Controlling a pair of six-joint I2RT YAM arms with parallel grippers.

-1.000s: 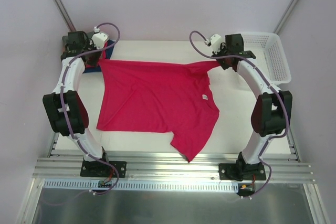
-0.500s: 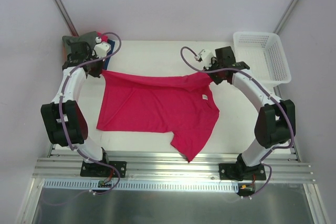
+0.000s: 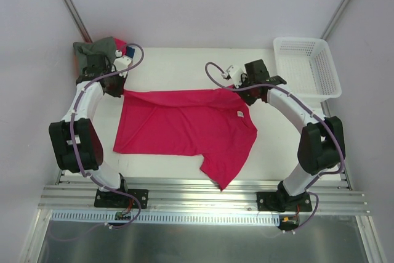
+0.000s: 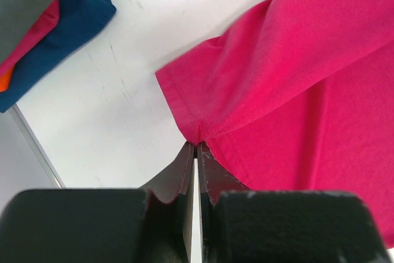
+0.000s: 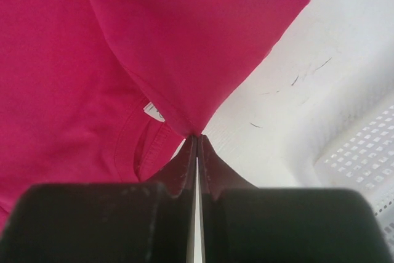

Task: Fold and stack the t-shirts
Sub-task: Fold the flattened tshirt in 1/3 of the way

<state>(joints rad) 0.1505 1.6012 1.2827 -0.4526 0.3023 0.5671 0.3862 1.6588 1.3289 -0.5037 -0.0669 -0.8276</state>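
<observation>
Far-left corner: a grey-green t-shirt (image 3: 92, 47) stacked above a dark blue t-shirt (image 4: 74, 16). The left gripper (image 4: 196, 147) pinches the far edge of the crimson t-shirt (image 3: 184, 124) (jaws tight together). The right gripper (image 5: 196, 138) does likewise; the shirt lies spread mid-table. A white lattice basket (image 3: 327, 69) sits far right.

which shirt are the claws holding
The crimson-red t-shirt, spread mid-table, pinched by the left claw and right claw; the grey-green shirt and dark blue shirt lie stacked, untouched.

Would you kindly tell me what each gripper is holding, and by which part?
Both hold the red t-shirt: the left gripper pinches its hemmed far-left corner, the right gripper a hemmed edge beside the collar.
</observation>
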